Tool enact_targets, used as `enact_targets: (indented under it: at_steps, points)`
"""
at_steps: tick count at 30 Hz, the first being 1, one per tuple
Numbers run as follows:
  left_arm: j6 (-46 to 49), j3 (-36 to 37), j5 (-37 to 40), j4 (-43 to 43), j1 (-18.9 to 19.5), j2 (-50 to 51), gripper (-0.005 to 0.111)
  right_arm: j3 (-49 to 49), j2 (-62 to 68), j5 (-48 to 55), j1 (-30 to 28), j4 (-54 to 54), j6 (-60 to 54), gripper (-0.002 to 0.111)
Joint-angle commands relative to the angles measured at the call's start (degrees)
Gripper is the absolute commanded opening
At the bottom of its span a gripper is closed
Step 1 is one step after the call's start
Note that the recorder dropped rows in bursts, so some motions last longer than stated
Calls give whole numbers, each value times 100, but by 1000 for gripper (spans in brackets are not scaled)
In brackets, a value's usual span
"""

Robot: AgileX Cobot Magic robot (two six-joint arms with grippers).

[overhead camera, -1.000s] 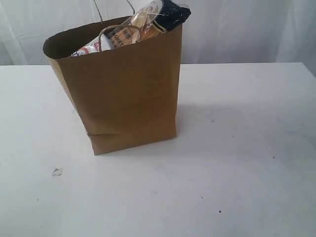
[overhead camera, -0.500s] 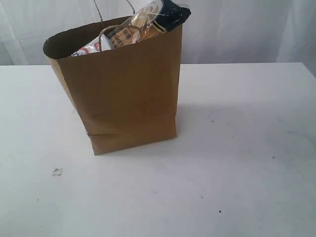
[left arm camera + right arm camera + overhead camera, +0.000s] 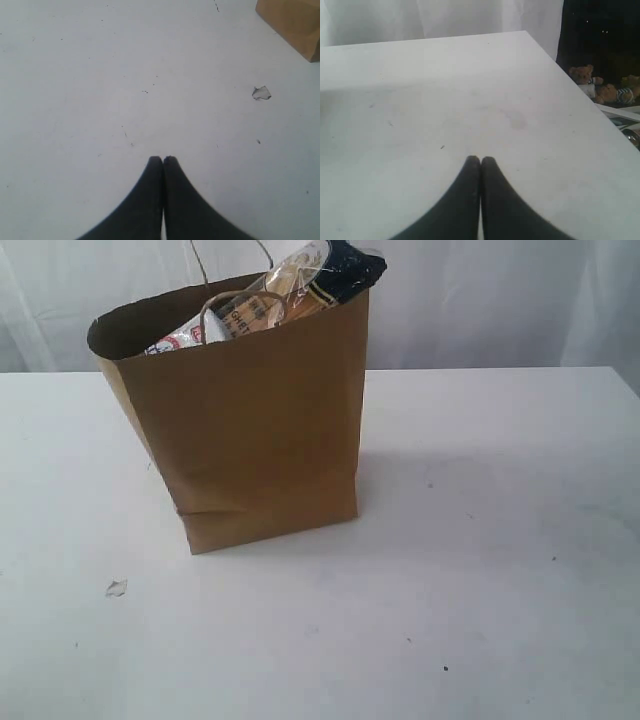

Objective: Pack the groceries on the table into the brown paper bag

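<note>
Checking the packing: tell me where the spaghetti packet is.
Exterior view: the spaghetti packet sticks out of the brown paper bag at its top right corner.

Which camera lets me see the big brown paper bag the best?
The exterior view. It shows the whole brown paper bag standing on the table, with the spaghetti packet poking out of its top. The left wrist view catches only one corner of the bag. The right wrist view shows only a sliver of the bag at its left edge.
</note>
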Motion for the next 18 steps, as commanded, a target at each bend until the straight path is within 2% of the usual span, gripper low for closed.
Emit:
enact_targets:
  at_steps: [1,18]
  points:
    - [-32,37,24,-52,-30,-21,0,27,-29,-33,6,0,-2,0]
    - [-32,37,24,-52,-30,-21,0,27,-29,-34,6,0,-45,0]
